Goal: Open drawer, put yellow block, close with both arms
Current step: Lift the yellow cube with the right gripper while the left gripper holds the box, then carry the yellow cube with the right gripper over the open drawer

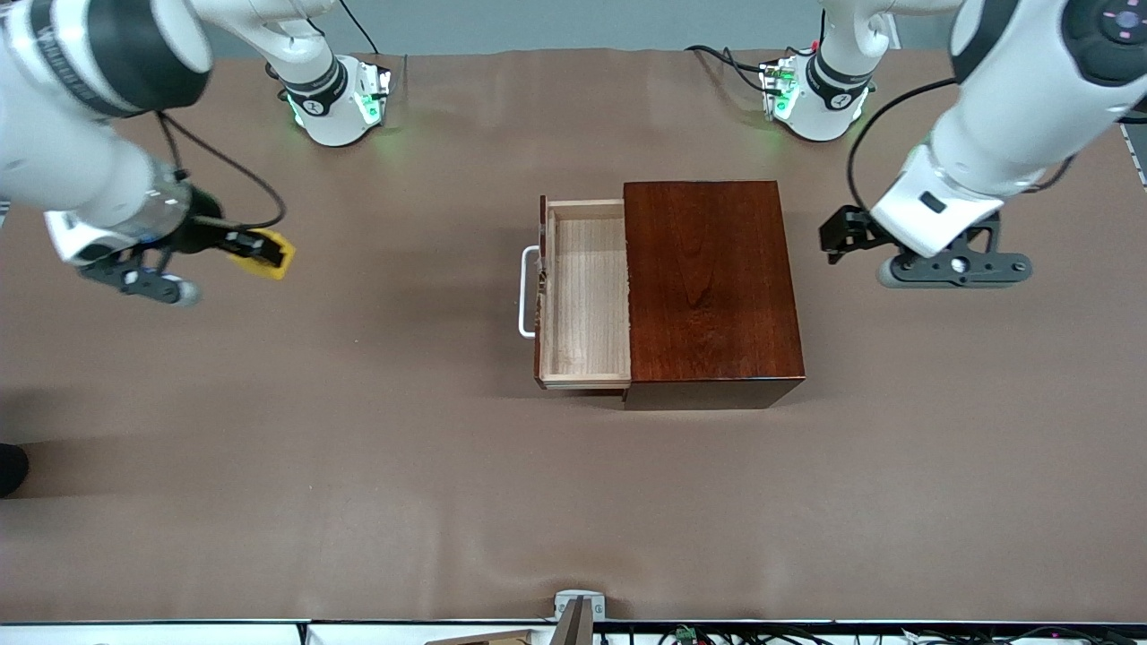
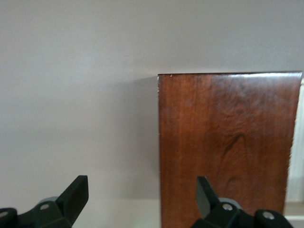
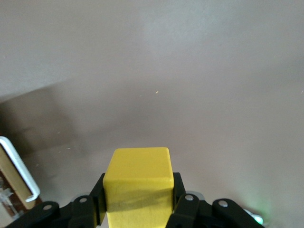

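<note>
The drawer [image 1: 587, 296] stands pulled out of the mahogany box [image 1: 708, 287] toward the right arm's end of the table. Its pale wood tray holds nothing, and its white handle [image 1: 527, 291] faces that end. My right gripper [image 1: 260, 249] hangs over bare table well off from the handle, shut on the yellow block [image 1: 273, 253]. In the right wrist view the yellow block [image 3: 138, 175] sits squarely between the fingers of the right gripper [image 3: 138, 190], with the handle [image 3: 19, 171] at the edge. My left gripper [image 1: 833, 237] is moving beside the box's closed end, open; the left gripper [image 2: 141, 187] points down at the table.
The arms' green-lit bases [image 1: 336, 103] [image 1: 811, 98] stand at the table's edge farthest from the front camera. A small grey bracket [image 1: 578, 605] and cables line the nearest edge. A dark object [image 1: 11, 468] pokes in at the right arm's end.
</note>
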### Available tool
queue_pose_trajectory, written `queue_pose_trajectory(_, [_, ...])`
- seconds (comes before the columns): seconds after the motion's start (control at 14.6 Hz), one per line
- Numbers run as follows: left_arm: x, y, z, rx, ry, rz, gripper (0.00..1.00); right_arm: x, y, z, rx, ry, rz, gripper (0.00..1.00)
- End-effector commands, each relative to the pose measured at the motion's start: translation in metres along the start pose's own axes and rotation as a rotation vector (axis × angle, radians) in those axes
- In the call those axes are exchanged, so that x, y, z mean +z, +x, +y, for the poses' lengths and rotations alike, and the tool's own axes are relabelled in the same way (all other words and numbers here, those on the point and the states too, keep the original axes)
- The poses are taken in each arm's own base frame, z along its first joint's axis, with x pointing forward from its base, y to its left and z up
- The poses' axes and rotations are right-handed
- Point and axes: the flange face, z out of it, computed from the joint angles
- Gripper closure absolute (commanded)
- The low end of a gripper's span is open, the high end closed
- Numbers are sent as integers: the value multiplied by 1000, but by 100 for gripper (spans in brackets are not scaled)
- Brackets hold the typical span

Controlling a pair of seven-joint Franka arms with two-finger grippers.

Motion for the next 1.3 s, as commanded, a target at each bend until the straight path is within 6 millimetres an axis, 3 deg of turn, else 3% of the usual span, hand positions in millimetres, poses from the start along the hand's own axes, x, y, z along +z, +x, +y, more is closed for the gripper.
queue_pose_trajectory(0.0, [-1, 4, 42, -84, -22, 1, 0, -7, -27, -30, 40, -1, 4, 100])
queue_pose_trajectory(0.21, [6, 3, 76, -184, -28, -8, 0, -3, -46, -63, 101, 1, 17, 100])
queue_pose_trajectory(0.41, [11, 2, 94, -248, -30, -13, 0, 3, -58, -84, 148, 5, 28, 100])
queue_pose_trajectory(0.89, [13, -4, 110, -319, -30, -7, 0, 28, -92, -142, 419, 10, -3, 100])
queue_pose_trajectory(1.23, [13, -3, 109, -318, -18, 3, 0, 64, -115, -209, 613, 23, 5, 100])
